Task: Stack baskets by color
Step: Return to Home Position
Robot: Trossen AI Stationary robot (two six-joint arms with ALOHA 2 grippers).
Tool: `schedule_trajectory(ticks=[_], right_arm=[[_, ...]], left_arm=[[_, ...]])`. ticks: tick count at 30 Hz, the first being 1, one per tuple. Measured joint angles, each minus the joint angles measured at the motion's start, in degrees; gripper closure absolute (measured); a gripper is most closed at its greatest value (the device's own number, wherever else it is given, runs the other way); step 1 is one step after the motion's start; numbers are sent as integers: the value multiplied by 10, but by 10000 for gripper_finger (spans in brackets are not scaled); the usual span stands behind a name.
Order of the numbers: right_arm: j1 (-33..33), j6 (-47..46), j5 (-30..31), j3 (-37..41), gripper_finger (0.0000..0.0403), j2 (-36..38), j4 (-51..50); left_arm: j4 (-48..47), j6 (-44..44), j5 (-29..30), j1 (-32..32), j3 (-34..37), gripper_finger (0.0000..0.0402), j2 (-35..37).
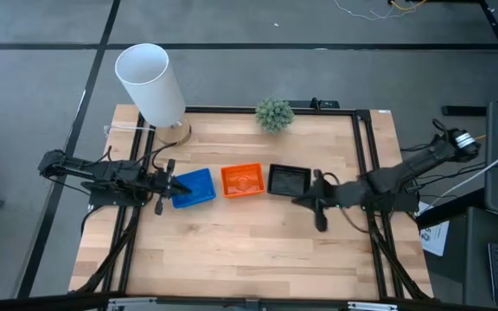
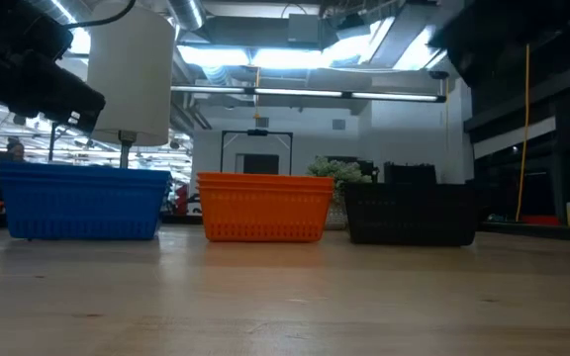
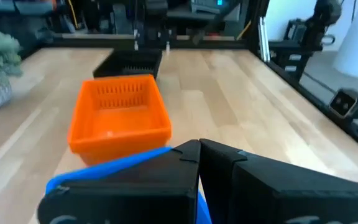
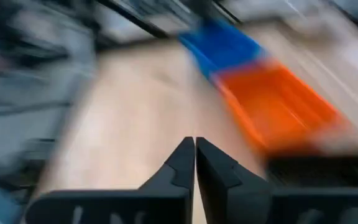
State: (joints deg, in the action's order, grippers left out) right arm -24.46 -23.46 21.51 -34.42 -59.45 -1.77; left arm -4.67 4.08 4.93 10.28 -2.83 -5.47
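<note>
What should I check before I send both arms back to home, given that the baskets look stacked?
1. Colours sorted: the blue stack, orange stack and black stack stand in one row, unmixed. Ok.
2. Three baskets per stack: the counts are not readable in any view. Cannot tell.
3. Left end effector empty: shut, nothing held. Ok.
4. Left end effector clear of the blue stack: it sits right at the stack's edge, and contact is unclear. Cannot tell.
5. Right end effector empty: shut, beside the black stack. Ok.
6. White cylinder apart from the left arm: ok, but it is close, so retract slowly.
</note>
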Motion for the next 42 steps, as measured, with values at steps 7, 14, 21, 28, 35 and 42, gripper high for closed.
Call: schedule_trajectory(ticks=[7,14,21,28,35,42], right_arm=[[5,103,-113,159,386,106,209],[8,134,-126,251,386,215,241],[8,177,-117,328,386,347,224],[10,188,-111,340,386,420,168],[10,188,-111,339,386,427,165],[10,164,-111,339,386,427,165]], left_arm=[[27,0,-1,0,0,401,0],[28,13,0,0,0,401,0],[28,-15,5,0,0,401,0],[27,-13,5,0,0,401,0],[27,-13,5,0,0,401,0],[26,-13,5,0,0,401,0]])
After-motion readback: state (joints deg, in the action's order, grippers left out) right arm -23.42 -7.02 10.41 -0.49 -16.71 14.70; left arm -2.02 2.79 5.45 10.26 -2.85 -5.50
